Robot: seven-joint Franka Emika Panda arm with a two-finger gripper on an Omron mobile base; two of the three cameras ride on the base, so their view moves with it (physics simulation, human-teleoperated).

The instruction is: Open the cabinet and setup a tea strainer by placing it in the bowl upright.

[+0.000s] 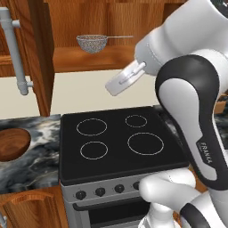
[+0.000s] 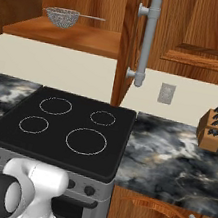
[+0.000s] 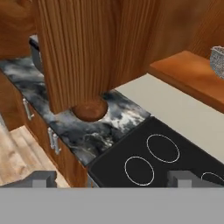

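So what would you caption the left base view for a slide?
Cabinet open, tea strainer waiting on its shelf, wooden bowl on the counter beside the stove.

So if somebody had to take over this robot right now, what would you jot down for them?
Gripper: open, holding nothing, up over the stove.
Cabinet: both doors already swung open.
Tea strainer: sitting on the cabinet shelf, handle pointing right, untouched.
Bowl: on the marble counter left of the stove, nothing in it.
Done: opening the cabinet.
Left: reach in, grasp the strainer, carry it to the bowl and set it in upright.
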